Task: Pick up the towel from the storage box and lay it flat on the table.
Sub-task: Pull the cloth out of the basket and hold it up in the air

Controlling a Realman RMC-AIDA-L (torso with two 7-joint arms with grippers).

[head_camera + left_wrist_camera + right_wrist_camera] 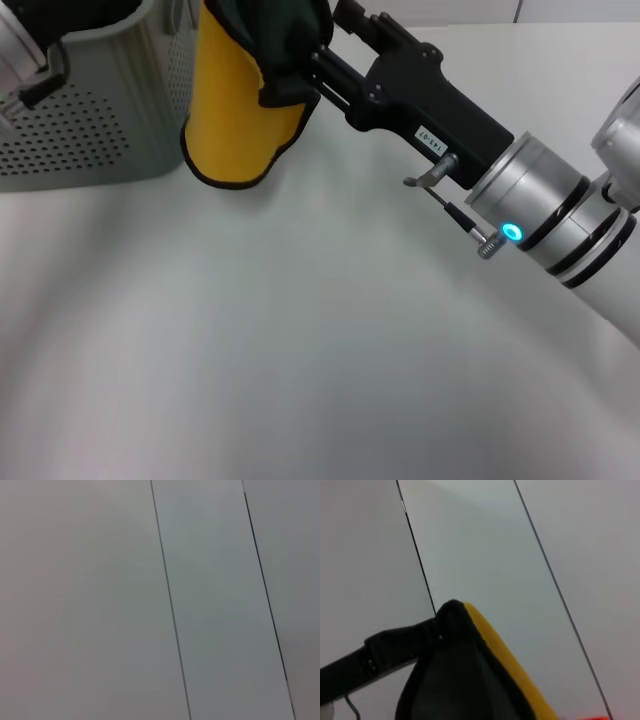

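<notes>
Towel: hangs folded, yellow face outward, just beside the box, its lower edge close over the table.
Right gripper: still open at the towel's upper dark fold.
Box: at the far left of the table.
Left gripper: only part of that arm shows near the box.
Next step: likely carry it clear of the box, lower the free edge first, then drag to spread flat.

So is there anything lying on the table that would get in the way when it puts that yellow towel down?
Nothing visible does. The left gripper holds the towel hanging beside the storage box, and the table below and in front looks bare.
</notes>
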